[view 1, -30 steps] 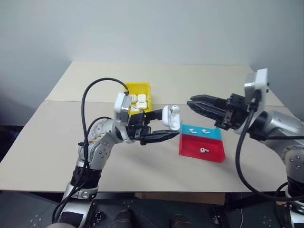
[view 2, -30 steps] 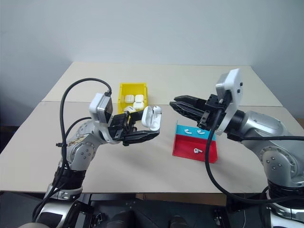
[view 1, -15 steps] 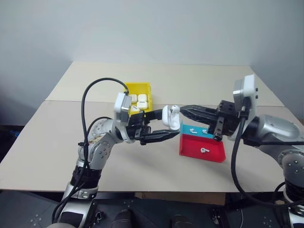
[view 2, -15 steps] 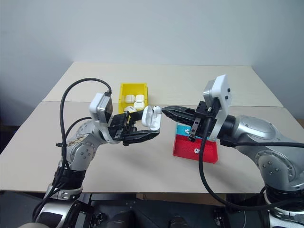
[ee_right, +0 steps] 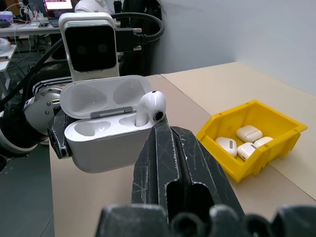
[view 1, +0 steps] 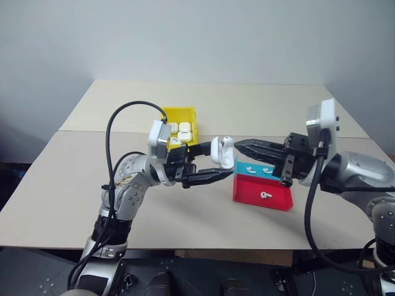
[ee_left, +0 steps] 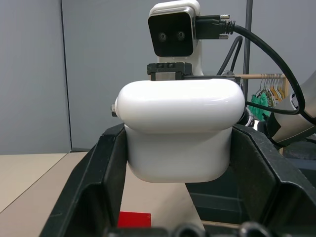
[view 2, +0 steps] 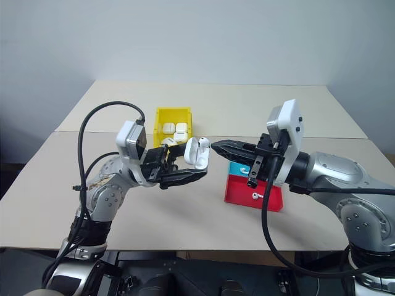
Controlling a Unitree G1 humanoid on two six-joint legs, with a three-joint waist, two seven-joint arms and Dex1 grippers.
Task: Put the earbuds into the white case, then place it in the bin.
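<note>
In the left eye view I see my left gripper (view 1: 207, 177), black two-fingered, near the centre of the frame, clenched around the small glossy white rounded case (view 1: 220, 152), whose hinged lid stands open. My right gripper (view 1: 238, 145) comes in from the right of the frame with its fingers pressed together, the tips right at the open case. Behind the case, just above centre, sits the small bright yellow plastic bin (view 1: 187, 114) with several closed white cases (view 1: 184, 129) inside. Right of centre and lower lies the flat red-and-teal tray (view 1: 279, 201), with two tiny white stemmed earbuds (view 1: 266, 169) on its teal part and one more (view 1: 265, 195) on the red. The bin and the tray rest on the beige table (view 1: 68, 185).

The right eye view gives me the same layout, the case at centre frame between the two grippers.

From the left wrist view, the case fills the middle, lid side towards the camera, seated between my black fingers (ee_left: 101, 173) and held off the table.

From the right wrist view, the open case is at centre left, one earbud (ee_right: 150, 106) standing stem-down in its right-hand socket, the other socket unfilled. My shut fingers (ee_right: 175, 168) reach up to just under that earbud; I cannot tell whether they touch it. The yellow bin shows at the right of the frame.
</note>
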